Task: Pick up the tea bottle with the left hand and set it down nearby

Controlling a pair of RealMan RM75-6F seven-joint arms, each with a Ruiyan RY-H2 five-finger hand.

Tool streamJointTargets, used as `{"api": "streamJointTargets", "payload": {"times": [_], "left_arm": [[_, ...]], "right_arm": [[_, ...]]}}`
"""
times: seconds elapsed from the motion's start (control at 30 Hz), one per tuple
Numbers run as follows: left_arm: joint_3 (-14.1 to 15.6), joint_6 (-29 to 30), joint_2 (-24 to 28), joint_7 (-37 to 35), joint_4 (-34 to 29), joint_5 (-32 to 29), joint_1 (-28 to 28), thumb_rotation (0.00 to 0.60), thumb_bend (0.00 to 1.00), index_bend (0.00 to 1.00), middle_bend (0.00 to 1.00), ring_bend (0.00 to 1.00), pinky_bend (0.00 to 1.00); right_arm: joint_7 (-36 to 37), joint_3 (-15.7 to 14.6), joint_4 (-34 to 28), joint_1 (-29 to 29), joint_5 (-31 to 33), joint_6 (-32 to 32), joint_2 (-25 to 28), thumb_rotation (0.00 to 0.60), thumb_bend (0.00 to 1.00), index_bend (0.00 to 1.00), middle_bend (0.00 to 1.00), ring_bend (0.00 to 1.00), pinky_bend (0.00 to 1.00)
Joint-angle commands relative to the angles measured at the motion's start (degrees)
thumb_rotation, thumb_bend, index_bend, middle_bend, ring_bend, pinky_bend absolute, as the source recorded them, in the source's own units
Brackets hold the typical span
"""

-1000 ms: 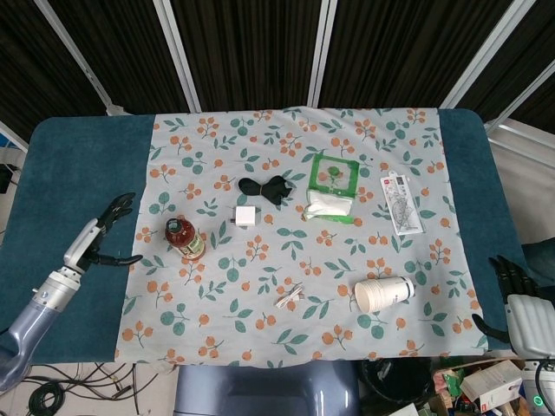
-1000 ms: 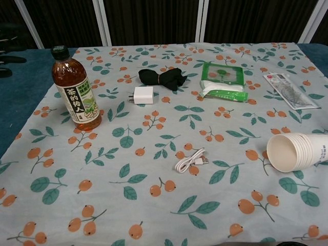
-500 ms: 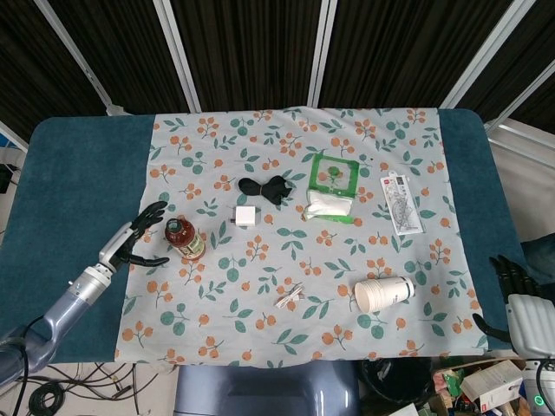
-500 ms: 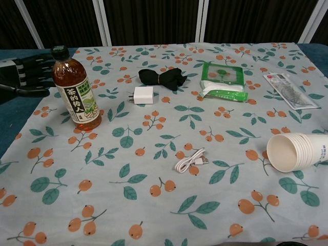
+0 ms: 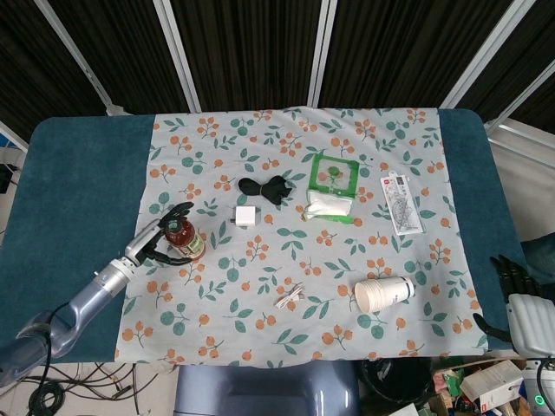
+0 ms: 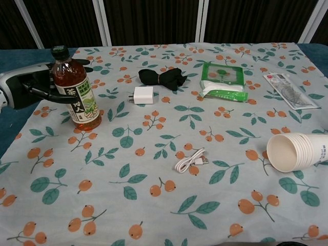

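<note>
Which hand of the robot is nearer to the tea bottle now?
Left. The left hand is right at the tea bottle, fingers around its sides. The right hand is far away at the table's opposite edge.

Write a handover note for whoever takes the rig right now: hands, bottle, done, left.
Left hand: fingers around the tea bottle, grip not confirmed.
Right hand: idle at the table's right edge, holding nothing.
Bottle: upright on the floral cloth, left side, not lifted.
Done: reach to the bottle.
Left: secure the grip, lift, set it down nearby, release.
</note>
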Motion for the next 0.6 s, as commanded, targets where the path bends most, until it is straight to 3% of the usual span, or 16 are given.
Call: {"api": "streamJointTargets", "payload": {"times": [0.03, 0.13, 0.27, 0.43, 0.6], "left_arm": [[-0.1, -1.1, -1.1, 0.8, 0.7, -0.4, -0.5, 0.600, 0.09, 0.00, 0.01, 0.00, 0.11], [-0.1, -1.8, -1.8, 1.1, 1.3, -0.6, -0.8, 0.600, 0.27, 0.01, 0.07, 0.01, 0.18], [0.2, -3.1, -2.5, 2.3, 2.1, -0.8, -1.1, 0.600, 0.47, 0.09, 0.19, 0.14, 0.30], [0.0, -2.7, -2.7, 4.4, 2.2, -1.0, -1.3, 0.600, 0.59, 0.28, 0.36, 0.33, 0.45], [-1.4, -2.0, -1.2, 6.6, -0.1, -1.8, -1.9, 0.600, 0.63, 0.34, 0.40, 0.35, 0.49]], "right_arm": [[0.1, 0.0, 0.0, 0.0, 0.0, 0.0, 0.0, 0.600, 0.13, 0.00, 0.04, 0.06, 0.15], [0.2, 0.0, 0.1, 0.0, 0.1, -0.1, 0.0, 0.600, 0.13, 0.00, 0.04, 0.06, 0.15], [0.2, 0.0, 0.0, 0.1, 0.2, -0.2, 0.1, 0.600, 0.13, 0.00, 0.04, 0.06, 0.15], [0.0, 0.1, 0.0, 0.0, 0.2, 0.0, 0.0, 0.600, 0.13, 0.00, 0.04, 0.06, 0.15], [0.1, 0.1, -0.1, 0.0, 0.3, 0.0, 0.0, 0.600, 0.13, 0.00, 0.04, 0.06, 0.15]]}}
